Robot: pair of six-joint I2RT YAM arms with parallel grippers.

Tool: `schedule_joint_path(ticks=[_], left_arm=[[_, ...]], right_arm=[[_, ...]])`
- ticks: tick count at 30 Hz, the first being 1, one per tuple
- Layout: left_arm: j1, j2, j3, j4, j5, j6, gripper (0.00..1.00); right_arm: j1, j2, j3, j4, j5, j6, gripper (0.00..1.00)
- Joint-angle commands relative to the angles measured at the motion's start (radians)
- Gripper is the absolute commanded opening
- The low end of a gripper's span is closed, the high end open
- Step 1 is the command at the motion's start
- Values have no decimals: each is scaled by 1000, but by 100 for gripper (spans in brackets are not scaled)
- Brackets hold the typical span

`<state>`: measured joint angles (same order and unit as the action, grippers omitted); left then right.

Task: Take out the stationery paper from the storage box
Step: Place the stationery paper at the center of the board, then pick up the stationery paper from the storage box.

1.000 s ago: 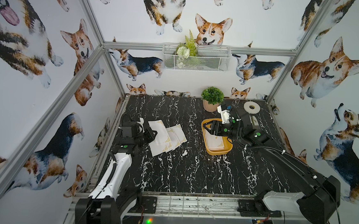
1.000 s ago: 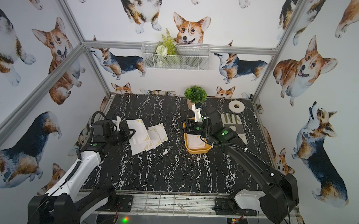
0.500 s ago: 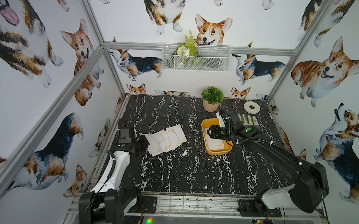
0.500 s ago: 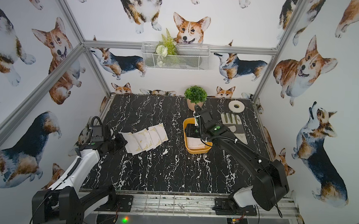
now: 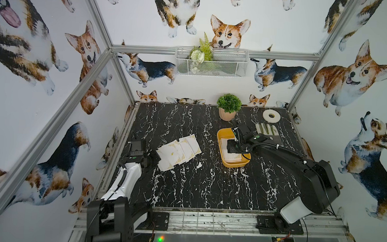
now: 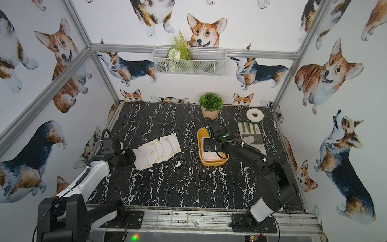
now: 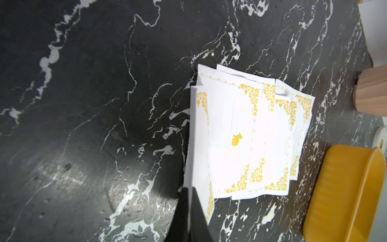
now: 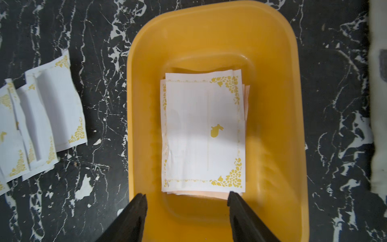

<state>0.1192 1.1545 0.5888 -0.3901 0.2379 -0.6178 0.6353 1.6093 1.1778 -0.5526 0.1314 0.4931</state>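
The right arm point(image 5: 282, 154) has tipped down over the box point(image 5: 236, 163), jaws wide and empty above the paper point(image 8: 201, 134) inside; the left arm point(image 5: 126, 179), jaws shut, has backed away from it. I'd guess the flat sheets may slip, crumple, or lift several together, or a jaw may snag the wall.

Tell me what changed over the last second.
The left gripper lowered a sheet onto the left end of the fanned sheets, jaws shut. The right gripper came well down over the box; its jaws, open, hang at one end of the stack, holding nothing. The other sheets, box, stack, glove, tape and plant stayed put.
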Motion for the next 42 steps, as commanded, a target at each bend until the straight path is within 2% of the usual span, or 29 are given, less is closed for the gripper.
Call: schedule_joint_path(ticks=[1, 4, 9, 11, 16, 25, 29, 31, 35, 36, 42], left_arm=[[0, 14, 4, 12, -22, 0, 10], [0, 16, 9, -9, -57, 1, 24], [0, -15, 26, -76, -149, -7, 70], [0, -33, 29, -105, -194, -14, 77], [0, -70, 22, -114, -231, -24, 80], [0, -40, 22, -100, -215, -25, 80], [0, -34, 21, -98, -215, -25, 80], [0, -30, 22, -99, -214, -23, 80], [0, -26, 23, -98, -211, -23, 81], [0, -25, 23, -98, -210, -23, 80], [0, -27, 23, -93, -207, -25, 81]], right_arm=[[-8, 47, 26, -44, 65, -24, 67], [-13, 104, 56, -62, 100, -40, 67], [-16, 170, 85, -89, 160, -46, 67], [-19, 186, 83, -90, 159, -42, 67], [-30, 226, 69, -85, 167, -34, 67], [-72, 251, 22, -23, 96, -30, 66], [-72, 268, 19, -7, 63, -28, 54], [-72, 274, 20, -5, 56, -28, 42], [-72, 272, 26, -16, 64, -30, 6], [-72, 266, 28, -21, 70, -30, 0], [-66, 194, 43, -45, 93, -36, 0]])
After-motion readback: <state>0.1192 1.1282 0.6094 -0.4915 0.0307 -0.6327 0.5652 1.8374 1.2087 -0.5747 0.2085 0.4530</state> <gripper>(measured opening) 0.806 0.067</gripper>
